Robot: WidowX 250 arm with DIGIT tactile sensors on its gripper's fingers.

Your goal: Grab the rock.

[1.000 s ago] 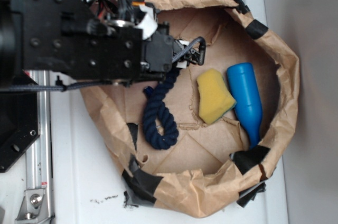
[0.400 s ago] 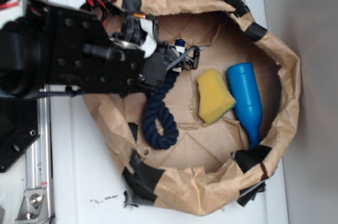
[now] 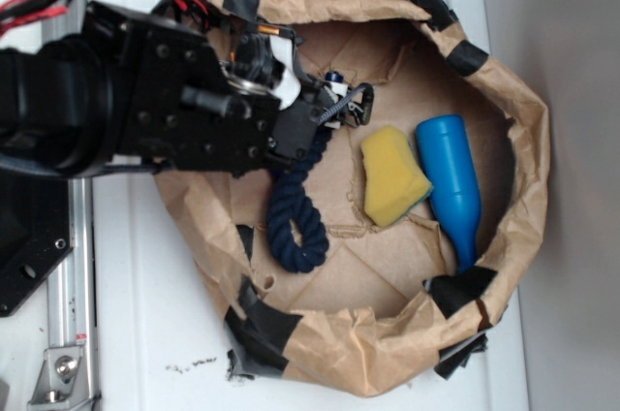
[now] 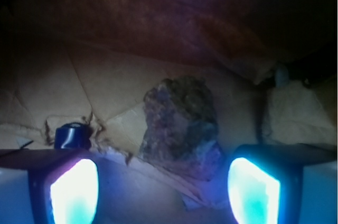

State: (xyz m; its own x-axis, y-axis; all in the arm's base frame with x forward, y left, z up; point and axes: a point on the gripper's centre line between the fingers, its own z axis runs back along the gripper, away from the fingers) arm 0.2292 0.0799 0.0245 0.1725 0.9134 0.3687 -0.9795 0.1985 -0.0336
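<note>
Here the gripper (image 4: 161,187) (fingers spread apart) frames the rock (image 4: 181,127) lying near the paper basket's (image 3: 523,140) top edge.

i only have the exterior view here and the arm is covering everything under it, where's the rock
Observer: The wrist view shows the rock lying on the brown paper, straight ahead of the gripper.
Operator: are the fingers around it yet
Observer: No. Both fingers are spread wide and empty, and the rock lies just beyond the gap between them.
Operator: anything near it i might hit
Observer: A small dark blue object sits to the left of the rock, just beyond the left finger; what it is I cannot tell.
</note>
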